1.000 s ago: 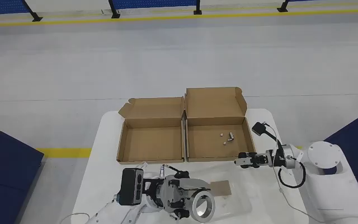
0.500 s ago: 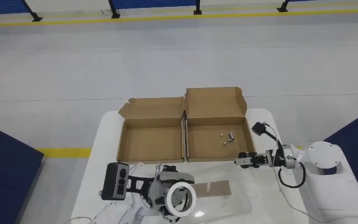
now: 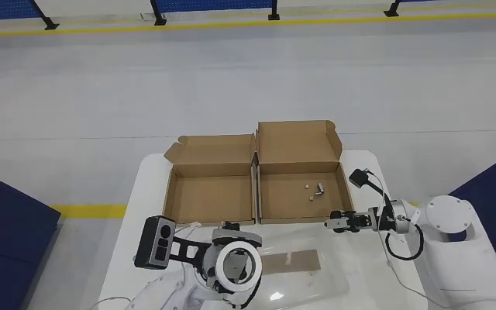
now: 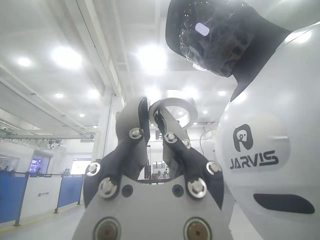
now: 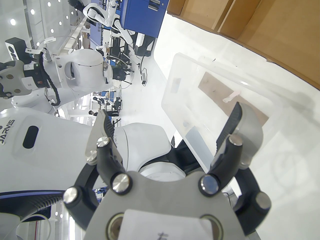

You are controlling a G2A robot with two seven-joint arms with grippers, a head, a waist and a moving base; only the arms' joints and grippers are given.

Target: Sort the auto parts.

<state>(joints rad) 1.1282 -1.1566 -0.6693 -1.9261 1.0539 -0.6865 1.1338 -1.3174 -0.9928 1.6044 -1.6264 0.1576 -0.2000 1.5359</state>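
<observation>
Left gripper (image 4: pixel 151 111) points upward, its jaws clamped on the rim of a silver metal ring (image 4: pixel 192 113), above the 6 o'clock edge of the white table (image 3: pixel 143 225). At 3 o'clock from it lies a clear plastic tray (image 3: pixel 333 283) with a flat brown cardboard piece (image 3: pixel 298 262) inside or beneath it; I cannot tell which. At 12 o'clock two open brown cardboard boxes sit side by side, touching: the left box (image 3: pixel 209 203), and the right box (image 3: pixel 287 194), which has a few small metal parts (image 3: pixel 314 191) on its floor. Right gripper (image 3: pixel 329 222), jaws spread wide and holding nothing, hovers at 2 o'clock, just beside the right box's near corner.
</observation>
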